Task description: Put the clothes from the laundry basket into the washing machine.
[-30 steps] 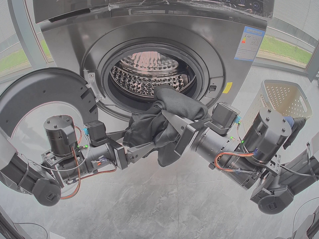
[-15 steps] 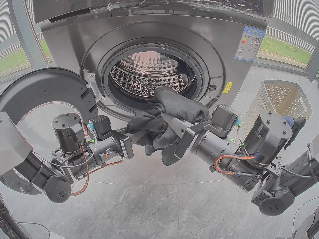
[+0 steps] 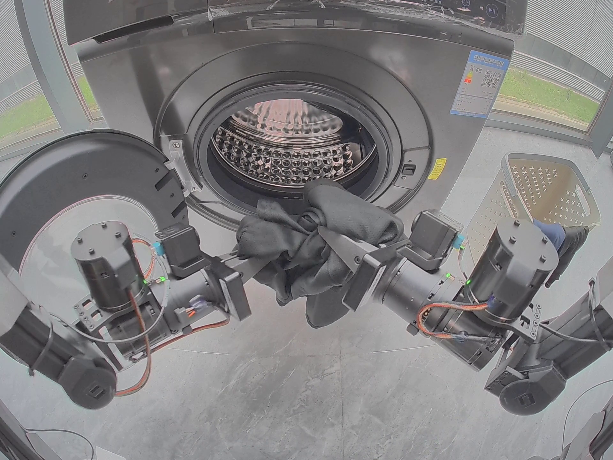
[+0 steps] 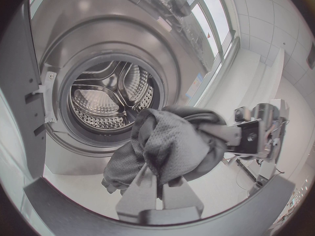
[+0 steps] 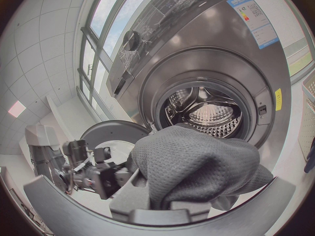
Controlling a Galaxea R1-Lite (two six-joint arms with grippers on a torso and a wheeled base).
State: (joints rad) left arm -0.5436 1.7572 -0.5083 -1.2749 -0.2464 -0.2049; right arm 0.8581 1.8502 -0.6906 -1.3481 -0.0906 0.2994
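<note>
A black mesh garment (image 3: 319, 237) hangs bunched in front of the washing machine's open drum (image 3: 287, 142), just below its lower rim. My left gripper (image 3: 255, 262) is shut on the garment's left side; in the left wrist view its fingers (image 4: 144, 189) pinch the cloth (image 4: 174, 148). My right gripper (image 3: 327, 232) is shut on the right side of the bundle, and the cloth (image 5: 197, 161) covers most of its fingers (image 5: 131, 190). The beige laundry basket (image 3: 549, 190) stands on the floor at the right, with a dark and blue garment (image 3: 565, 239) draped over its near rim.
The machine's round door (image 3: 83, 180) stands swung open on the left, close behind my left arm. The drum (image 4: 108, 99) looks bare inside. Grey floor (image 3: 306, 384) lies open in front of the machine.
My left gripper rose from the garment's hanging lower part and closed on the cloth, gathering it into a tighter bundle. The right gripper sank slightly with the garment.
</note>
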